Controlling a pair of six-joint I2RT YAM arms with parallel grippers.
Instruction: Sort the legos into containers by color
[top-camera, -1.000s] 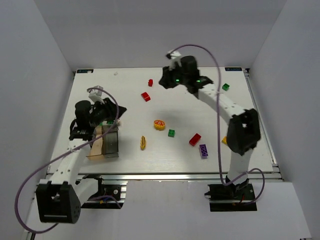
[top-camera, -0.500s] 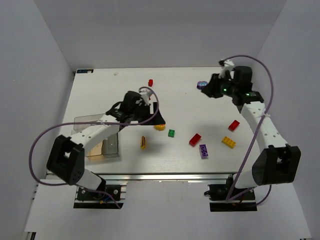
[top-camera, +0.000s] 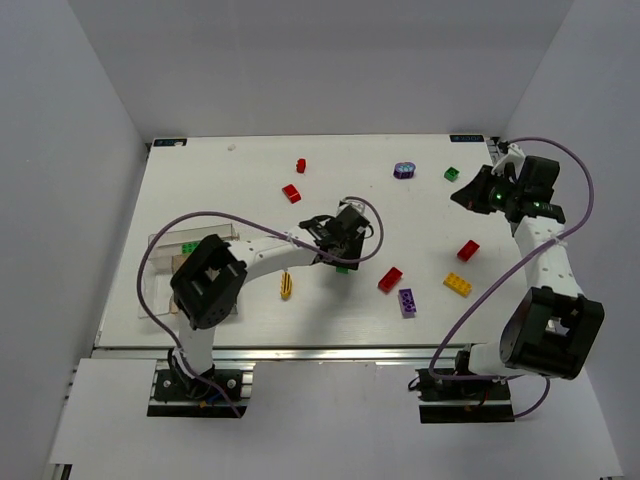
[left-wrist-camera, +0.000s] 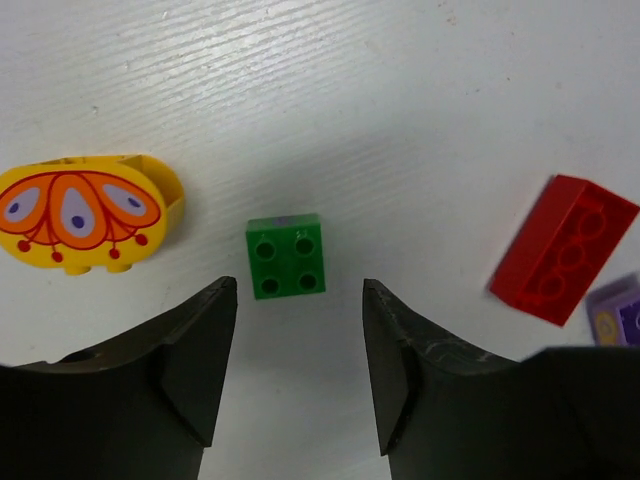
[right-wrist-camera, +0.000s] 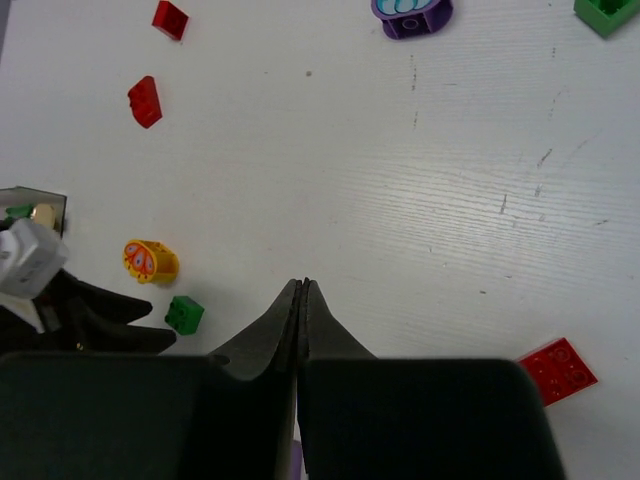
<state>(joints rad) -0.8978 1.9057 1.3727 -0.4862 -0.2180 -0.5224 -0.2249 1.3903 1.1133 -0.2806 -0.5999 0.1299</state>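
Left end effector (left-wrist-camera: 297, 300) reached green lego (left-wrist-camera: 285, 256), spread | right (right-wrist-camera: 301, 290) closed, empty | 4 reds (top-camera: 390, 279)

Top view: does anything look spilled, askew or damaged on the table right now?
Nothing stands out. The legos lie loose across the table, unsorted, none visibly broken. The containers are partly hidden under the left arm. The left gripper is open over a green brick; the right gripper is shut and empty.

A white desk (top-camera: 250, 185) stands inside pale grey walls (top-camera: 300, 60). A metal rail (top-camera: 330, 352) runs along its near edge. A small label (top-camera: 168, 142) sits at the far left corner and another label (top-camera: 467, 137) at the far right corner. Fine dark scuffs (right-wrist-camera: 545, 158) mark the desk's surface.
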